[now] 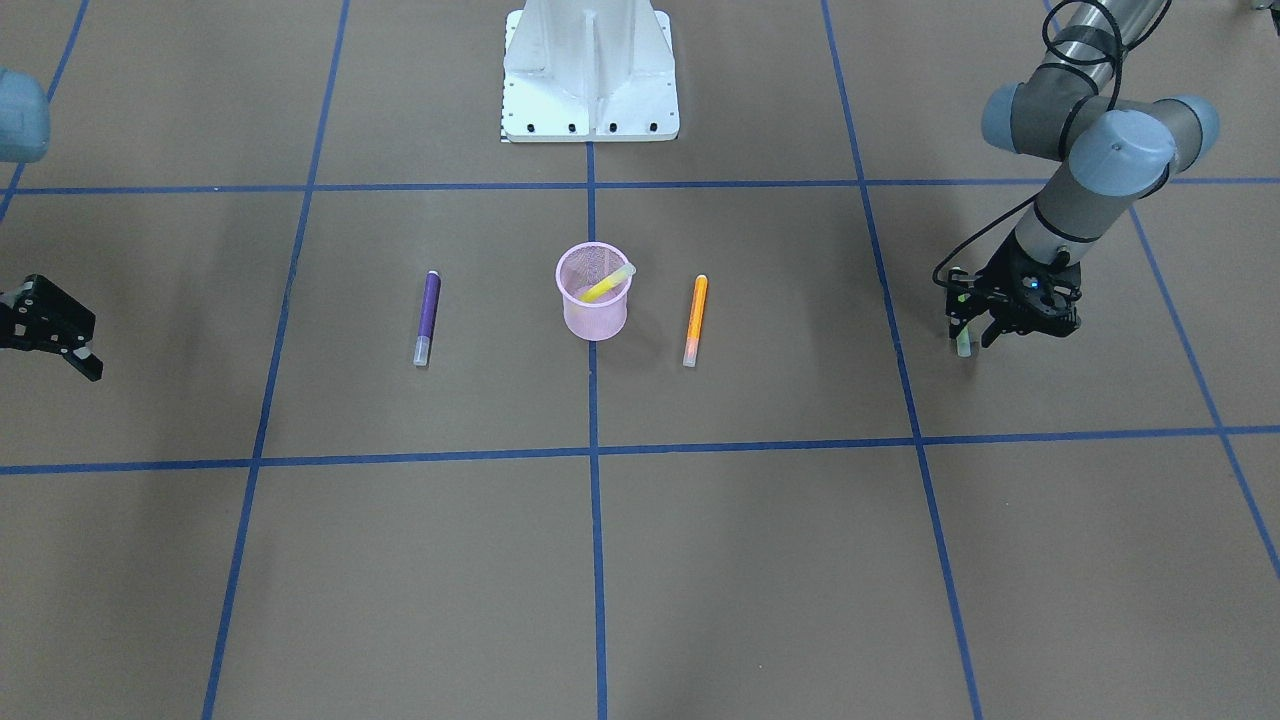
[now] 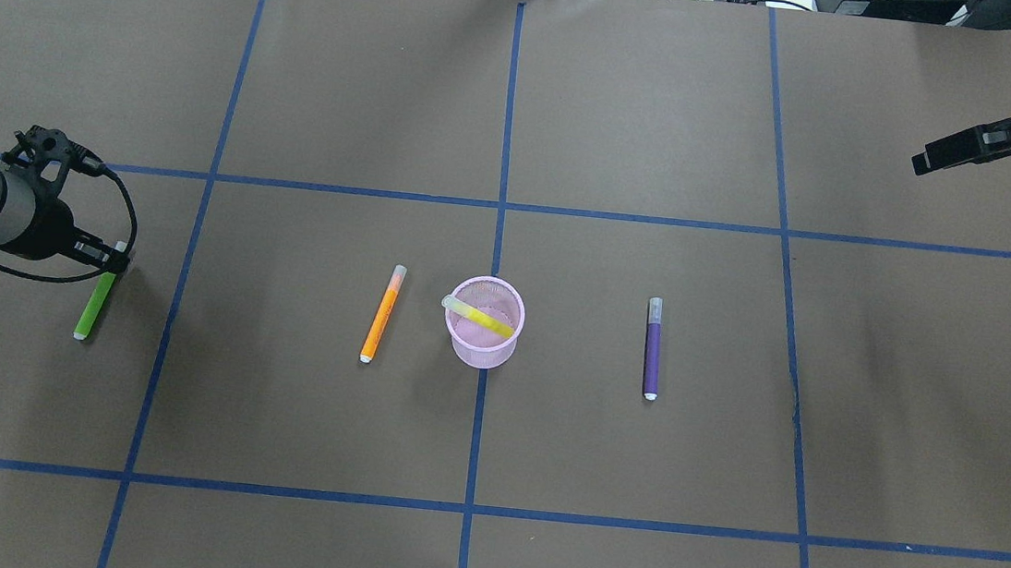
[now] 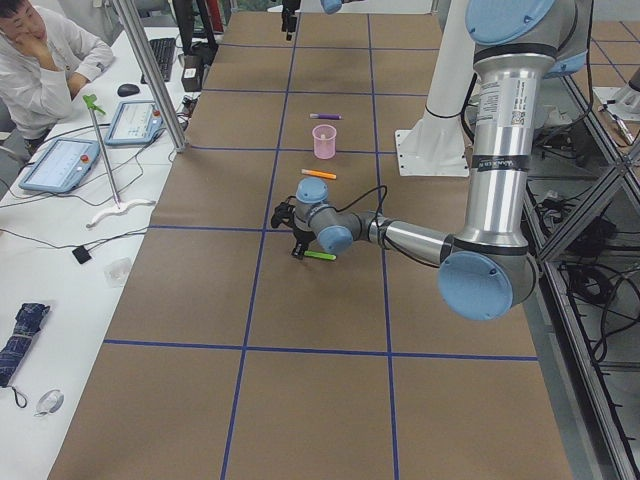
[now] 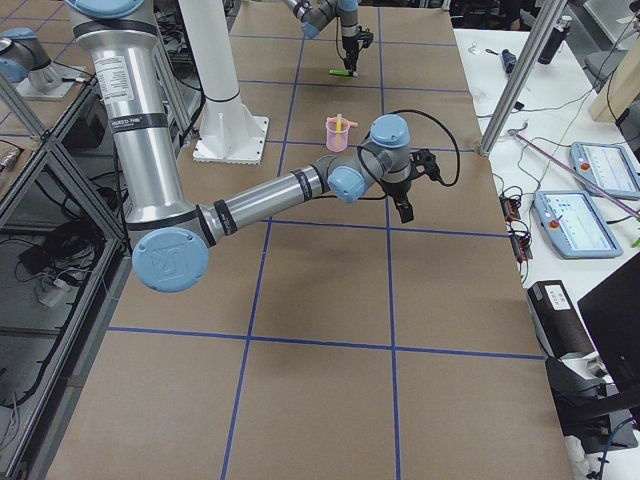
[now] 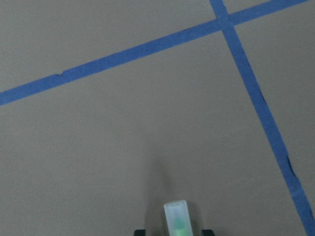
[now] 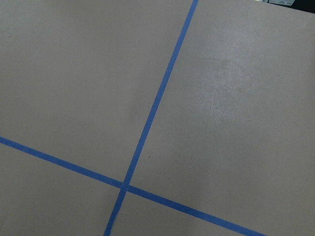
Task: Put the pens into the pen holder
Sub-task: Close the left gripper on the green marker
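The slim green pen (image 2: pixel 99 293) lies on the brown paper-covered desk (image 2: pixel 648 149), well to the robot's left of the round pink wire-mesh pen holder (image 2: pixel 480 352), beyond the orange pen (image 2: pixel 382 314), its long axis running roughly toward and away from the robot. The left gripper (image 2: pixel 115 262) straddles its far, capped end; it is part open, not clenched. The state of the distant right gripper (image 2: pixel 923 163) cannot be told. No writing is legible.

Brown paper surface (image 2: pixel 671 105), ruled into squares by blue tape (image 2: pixel 506 136). From the left end: white side surface (image 3: pixel 60 230) at nine o'clock with two tablets (image 3: pixel 60 163); seated person (image 3: pixel 50 65) at ten o'clock; folded umbrella (image 3: pixel 20 338) at eight o'clock.
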You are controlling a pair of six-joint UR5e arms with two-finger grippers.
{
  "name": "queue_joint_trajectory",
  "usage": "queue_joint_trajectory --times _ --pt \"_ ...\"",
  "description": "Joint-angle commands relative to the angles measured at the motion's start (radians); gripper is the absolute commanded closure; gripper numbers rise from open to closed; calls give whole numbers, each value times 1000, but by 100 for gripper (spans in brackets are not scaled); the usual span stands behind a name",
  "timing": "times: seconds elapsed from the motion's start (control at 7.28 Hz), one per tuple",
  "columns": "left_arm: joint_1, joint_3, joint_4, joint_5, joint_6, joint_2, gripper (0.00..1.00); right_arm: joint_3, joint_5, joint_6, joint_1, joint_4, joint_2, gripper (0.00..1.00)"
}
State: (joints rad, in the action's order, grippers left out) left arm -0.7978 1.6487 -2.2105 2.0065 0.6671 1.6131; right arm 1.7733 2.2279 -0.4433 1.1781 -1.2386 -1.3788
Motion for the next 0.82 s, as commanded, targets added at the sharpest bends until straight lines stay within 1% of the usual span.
queue_joint_trajectory --times 0.0,0.69 --pt "2 2 0 0 2 1 52 0 -1 0 0 1 -2 0" --pt "6 2 0 -2 3 -1 53 -2 -4 0 0 5 -12 0"
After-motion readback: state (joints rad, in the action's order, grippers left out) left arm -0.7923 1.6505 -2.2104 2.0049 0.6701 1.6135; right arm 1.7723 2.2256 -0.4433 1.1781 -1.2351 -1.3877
